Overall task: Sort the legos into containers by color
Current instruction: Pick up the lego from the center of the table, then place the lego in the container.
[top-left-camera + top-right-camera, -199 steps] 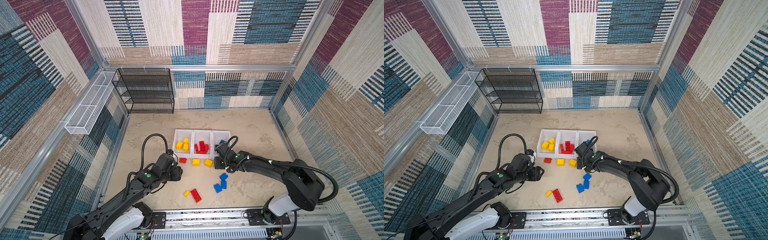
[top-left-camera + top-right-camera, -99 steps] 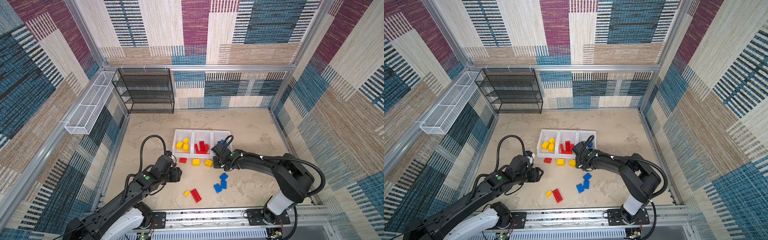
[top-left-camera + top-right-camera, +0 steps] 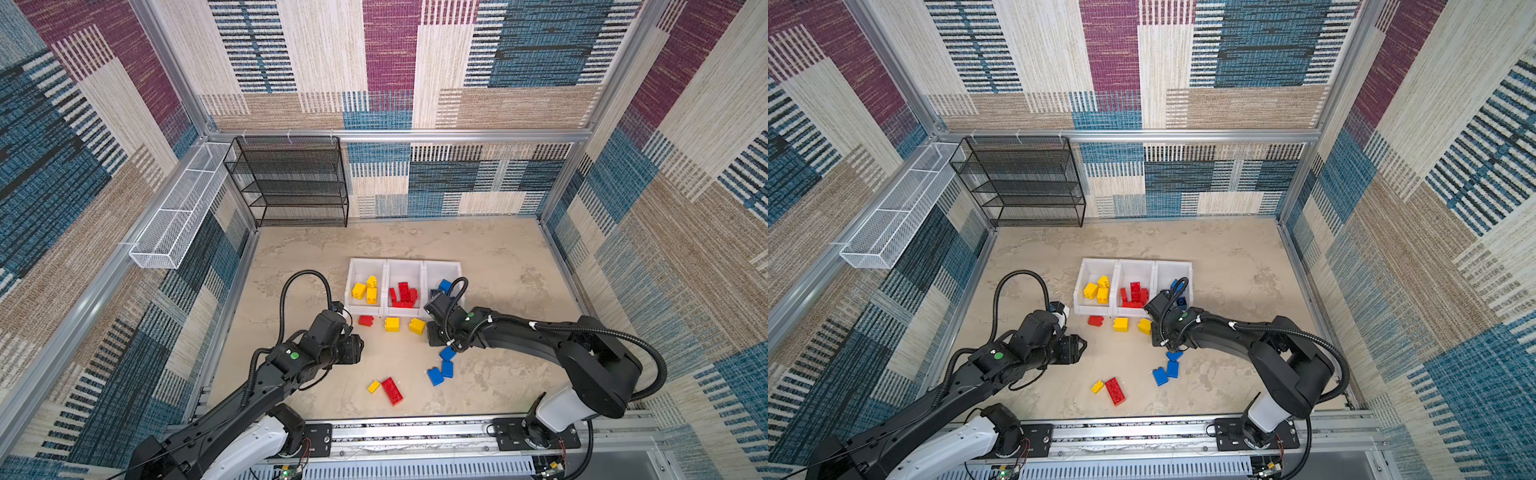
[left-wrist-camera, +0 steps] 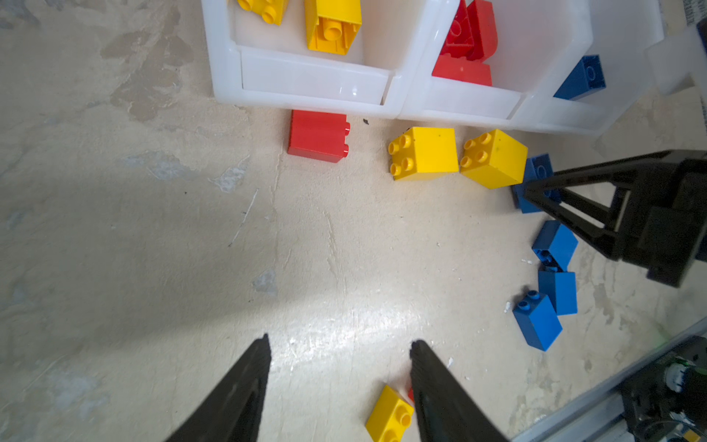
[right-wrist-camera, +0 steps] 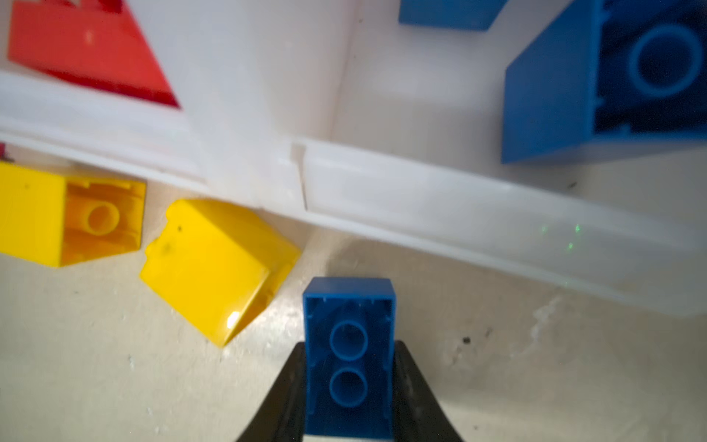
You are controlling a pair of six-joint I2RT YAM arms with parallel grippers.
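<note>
Beige tabletop (image 4: pixel 153 229), right claw (image 5: pixel 349 348) clamped on blue brick (image 5: pixel 348 306), its end cut off; left claw (image 4: pixel 339 342) apart.

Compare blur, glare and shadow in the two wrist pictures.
Right wrist view: the gripped blue brick is sharp, the red brick and white bin behind it soft; a glare spot marks the nearer yellow brick. Left wrist view: a broad shadow darkens the tabletop, with bright sheen near the fingers.

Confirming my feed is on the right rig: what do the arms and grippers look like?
The left arm and right arm are black with white base links, a green dot near each wrist and a ribbed black cable looping over. Gripper fingers are black, tapered wedges.
</note>
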